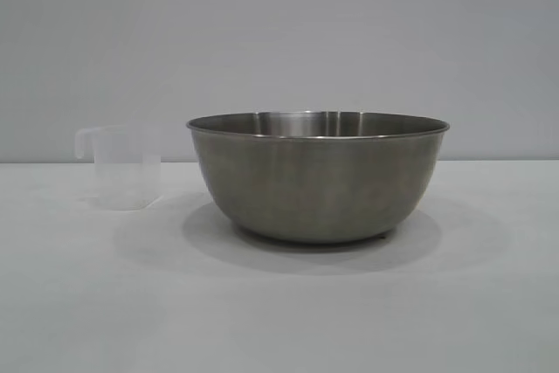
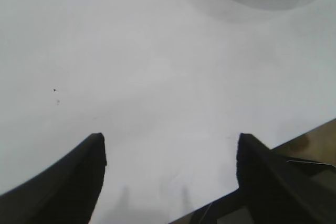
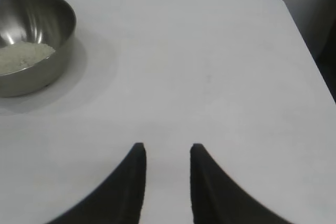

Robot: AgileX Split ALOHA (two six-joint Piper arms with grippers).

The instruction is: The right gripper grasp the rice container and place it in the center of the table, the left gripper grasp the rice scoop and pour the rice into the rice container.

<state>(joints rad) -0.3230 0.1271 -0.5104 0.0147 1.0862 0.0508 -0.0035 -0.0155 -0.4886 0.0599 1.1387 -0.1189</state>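
In the exterior view the inside of the rice container [image 1: 318, 176] is hidden by its own wall, so the rice [image 3: 23, 56] is seen only from the right wrist. The rice scoop [image 1: 125, 168] looks empty through its clear wall. In the left wrist view both are cut off by the edge.

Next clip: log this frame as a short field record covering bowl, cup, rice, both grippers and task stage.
rice container: upright on the table, near the middle of the exterior view
rice scoop: upright on the table, beside the bowl on the left arm's side, apart from it; looks empty
rice: pale heap inside the bowl
left gripper: open, over bare table, holding nothing
right gripper: open, narrower gap, over bare table, away from the bowl
stage: pour appears done
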